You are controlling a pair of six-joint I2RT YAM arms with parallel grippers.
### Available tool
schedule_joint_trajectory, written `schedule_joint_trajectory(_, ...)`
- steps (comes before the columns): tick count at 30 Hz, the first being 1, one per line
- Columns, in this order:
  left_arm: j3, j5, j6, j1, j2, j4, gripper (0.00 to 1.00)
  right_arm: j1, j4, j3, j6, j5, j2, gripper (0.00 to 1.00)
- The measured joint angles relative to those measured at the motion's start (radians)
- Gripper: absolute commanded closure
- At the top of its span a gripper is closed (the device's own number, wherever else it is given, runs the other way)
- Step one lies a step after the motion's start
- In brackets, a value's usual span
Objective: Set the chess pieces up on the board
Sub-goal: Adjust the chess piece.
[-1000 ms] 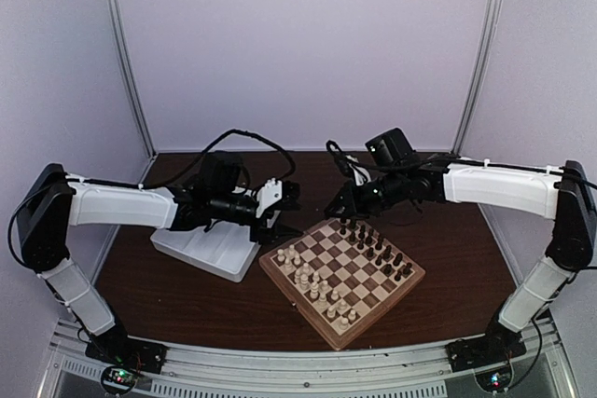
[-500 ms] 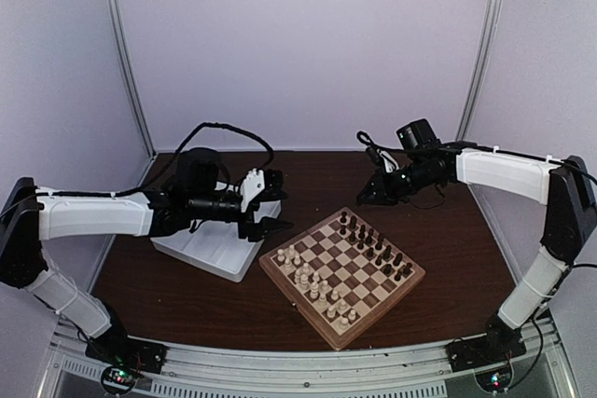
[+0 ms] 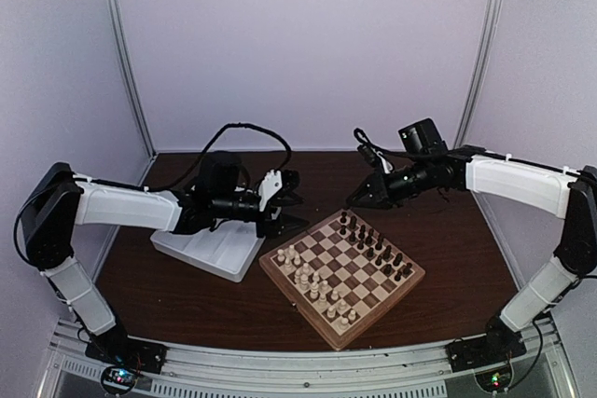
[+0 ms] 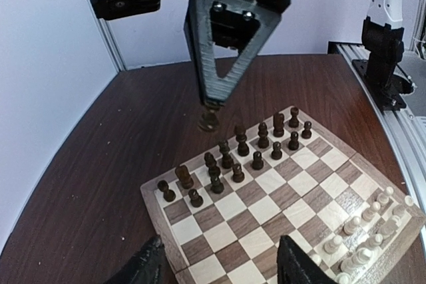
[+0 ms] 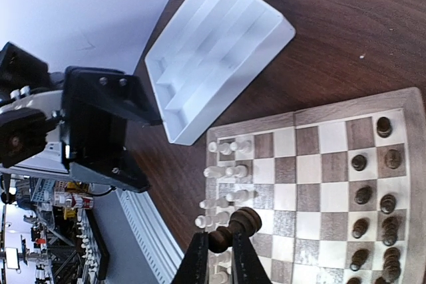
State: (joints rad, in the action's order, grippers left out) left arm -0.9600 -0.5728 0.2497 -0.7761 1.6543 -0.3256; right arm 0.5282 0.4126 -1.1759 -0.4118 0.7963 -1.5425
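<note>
The board (image 3: pixel 294 309) lies on the table's near middle, turned like a diamond. Dark chess pieces (image 3: pixel 373 247) fill two rows along its far right side, shown closer in the left wrist view (image 4: pixel 243 147). Above the board's far corner my right gripper (image 3: pixel 359 200) is shut on one dark piece (image 5: pixel 234 226), held by its stem and hanging under the fingers (image 4: pixel 209 122). My left gripper (image 3: pixel 289 202) hovers over the board's left corner, open, its fingertips (image 4: pixel 143 267) wide apart with nothing between them.
A white compartment tray (image 3: pixel 201 249) stands left of the board, under the left arm. Cream pieces (image 3: pixel 312 286) crowd the board's near left side. Dark wooden tabletop (image 3: pixel 438 230) surrounds the board, with grey walls behind and an aluminium rail (image 3: pixel 280 361) in front.
Both grippers drew back from the board's far corner half a second ago and have come back toward it. The right one has kept its dark piece.
</note>
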Motion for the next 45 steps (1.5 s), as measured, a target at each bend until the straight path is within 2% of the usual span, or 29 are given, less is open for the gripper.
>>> schedule_joint_trajectory(7,-0.071,-0.064,-0.035,0.0,0.073,-0.077,0.46,0.092,-0.089,0.023,-0.084,0.026,0.034,1.0)
schedule_joint_trajectory(17,-0.105,-0.126,-0.029,-0.018,0.084,-0.082,0.48,0.152,-0.183,0.023,-0.153,0.04,0.014,1.0)
schedule_joint_trajectory(20,-0.109,-0.14,-0.021,-0.024,0.088,-0.069,0.53,0.16,-0.191,0.023,-0.164,0.04,0.004,1.0)
schedule_joint_trajectory(26,-0.11,-0.165,-0.006,-0.024,0.093,-0.055,0.56,0.167,-0.209,0.023,-0.176,0.04,0.0,1.0)
schedule_joint_trajectory(32,-0.11,-0.172,0.007,-0.024,0.093,-0.046,0.67,0.173,-0.222,0.023,-0.188,0.04,0.0,1.0)
schedule_joint_trajectory(39,-0.115,-0.172,0.024,-0.024,0.093,-0.011,0.71,0.174,-0.224,0.023,-0.191,0.04,0.0,1.0)
schedule_joint_trajectory(42,-0.117,-0.171,0.037,-0.024,0.093,0.006,0.8,0.174,-0.224,0.023,-0.191,0.04,0.0,1.0)
schedule_joint_trajectory(45,-0.126,-0.169,0.048,-0.024,0.095,0.026,1.0,0.175,-0.223,0.023,-0.191,0.039,0.0,1.0)
